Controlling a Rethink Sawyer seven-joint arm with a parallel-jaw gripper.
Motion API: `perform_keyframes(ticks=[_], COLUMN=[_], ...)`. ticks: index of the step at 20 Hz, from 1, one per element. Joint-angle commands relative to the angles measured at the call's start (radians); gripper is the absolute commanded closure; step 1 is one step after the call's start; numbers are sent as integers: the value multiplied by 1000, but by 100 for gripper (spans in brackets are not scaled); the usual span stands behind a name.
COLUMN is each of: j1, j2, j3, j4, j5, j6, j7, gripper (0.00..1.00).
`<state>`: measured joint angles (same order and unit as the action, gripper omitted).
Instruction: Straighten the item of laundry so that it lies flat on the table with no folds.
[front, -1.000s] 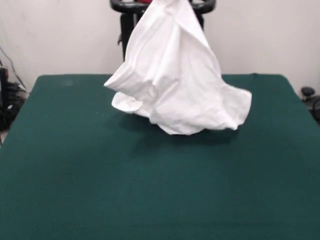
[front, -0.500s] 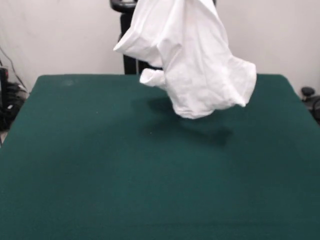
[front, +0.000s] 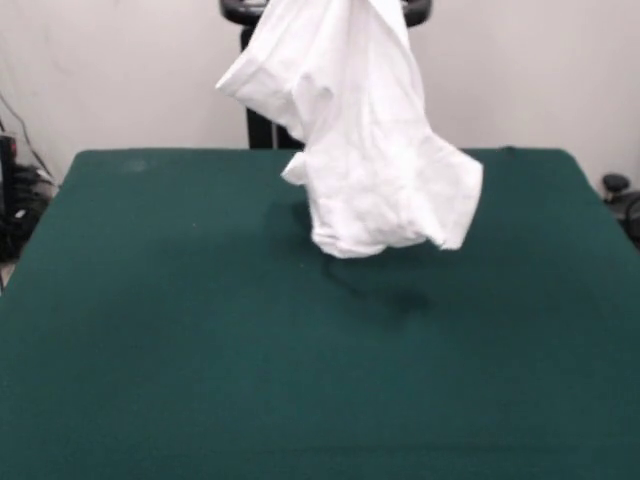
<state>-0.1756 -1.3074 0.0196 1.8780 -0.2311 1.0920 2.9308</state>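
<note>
One dark green counter (front: 150, 350) fills the view. Above it hangs the white T-shirt (front: 365, 150), bunched and entirely off the felt, its hem higher than before and swung back inward. The end effector is above, closed on the shirt. Nothing is flattened yet.

Even, fairly bright light is falling from above, leaving no glare on the matte green worktop (front: 150, 350). The white shirt (front: 360, 150) is hanging clear of the surface and casting a soft, dim shadow just below its lower edge. Its folds are showing only faint grey shading, and its hanging edges are looking slightly soft.
</note>
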Motion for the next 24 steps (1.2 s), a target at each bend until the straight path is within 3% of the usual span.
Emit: perform_keyframes(ticks=[1,10,18,20,24], j1=[-7,93,154,162,182], j2=[-37,-56,47,39,24], j3=[88,96,141,151,159], j4=[288,349,347,353,334], j5=[89,178,287,354,383], j6=[-45,-69,-182,-158,-74], j7=[-426,-325,-271,-288,-246], gripper=[100,100,100,100,100])
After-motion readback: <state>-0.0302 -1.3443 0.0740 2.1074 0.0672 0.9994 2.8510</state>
